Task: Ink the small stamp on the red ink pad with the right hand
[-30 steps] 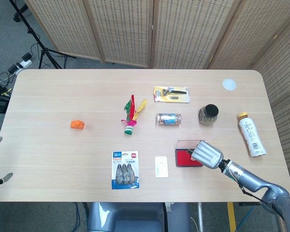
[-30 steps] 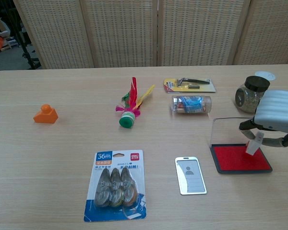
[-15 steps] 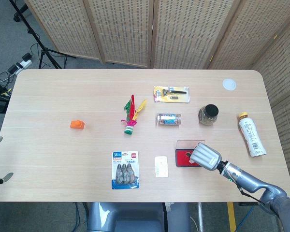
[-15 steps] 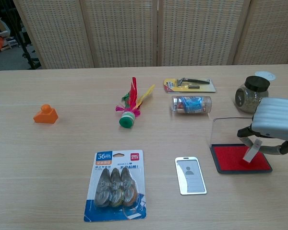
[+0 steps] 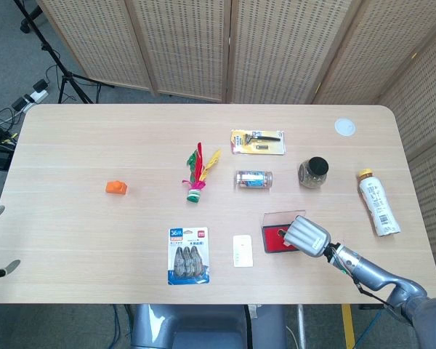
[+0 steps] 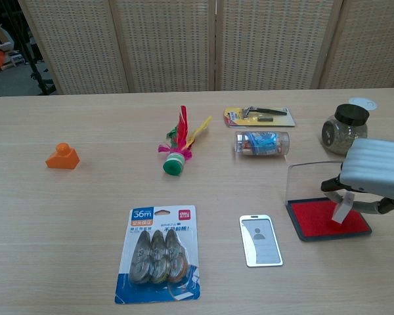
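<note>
right hand (image 6: 375,174) knuckles-up, fingers curled downward, forearm extended

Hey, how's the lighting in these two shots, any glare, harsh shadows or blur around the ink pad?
Head view: even, soft light, faint shadows, sharp throughout, though the right hand covers much of the red ink pad. Chest view: the pad's clear lid shows slight sheen; the small stamp is sharp, unblurred.

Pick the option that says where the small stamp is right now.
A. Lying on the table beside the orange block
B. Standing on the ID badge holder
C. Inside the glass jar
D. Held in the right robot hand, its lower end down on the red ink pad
D: in the chest view the right robot hand holds the small stamp tilted, with its lower end on the red ink pad, whose clear lid stands open.
</note>
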Controlling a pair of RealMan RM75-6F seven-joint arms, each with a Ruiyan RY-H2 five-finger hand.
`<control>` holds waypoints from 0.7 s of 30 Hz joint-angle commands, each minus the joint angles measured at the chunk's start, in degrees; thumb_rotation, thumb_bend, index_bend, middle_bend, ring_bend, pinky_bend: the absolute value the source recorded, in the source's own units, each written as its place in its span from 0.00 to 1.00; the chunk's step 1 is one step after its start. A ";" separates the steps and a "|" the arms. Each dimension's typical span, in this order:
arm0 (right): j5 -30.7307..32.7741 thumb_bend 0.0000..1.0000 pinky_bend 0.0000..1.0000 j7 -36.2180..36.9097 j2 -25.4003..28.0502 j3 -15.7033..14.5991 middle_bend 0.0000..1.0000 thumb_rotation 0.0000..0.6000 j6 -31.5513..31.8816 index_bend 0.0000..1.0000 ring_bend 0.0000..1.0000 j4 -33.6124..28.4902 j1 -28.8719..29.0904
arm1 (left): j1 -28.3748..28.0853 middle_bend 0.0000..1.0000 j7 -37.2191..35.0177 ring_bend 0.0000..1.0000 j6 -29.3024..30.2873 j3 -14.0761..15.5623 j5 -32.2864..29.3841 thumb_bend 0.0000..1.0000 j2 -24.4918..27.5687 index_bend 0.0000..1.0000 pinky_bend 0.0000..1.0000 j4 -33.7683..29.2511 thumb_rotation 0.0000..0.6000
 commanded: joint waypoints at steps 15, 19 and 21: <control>0.33 0.75 1.00 0.02 -0.29 0.17 0.95 1.00 0.67 0.57 1.00 1.00 -0.55 | 0.04 0.00 -0.49 0.00 0.06 -0.03 -0.02 0.00 0.08 0.00 0.00 0.27 1.00; 0.13 0.75 1.00 0.14 1.10 0.63 0.95 1.00 2.93 0.57 1.00 -0.34 -0.48 | 0.08 0.00 -0.56 0.00 0.16 -0.03 0.02 0.00 0.10 0.00 0.00 0.26 1.00; 0.05 0.75 1.00 0.02 1.97 0.89 0.95 1.00 4.04 0.57 1.00 -1.27 -0.45 | 0.12 0.00 -0.65 0.00 0.23 -0.03 0.04 0.00 0.13 0.00 0.00 0.29 1.00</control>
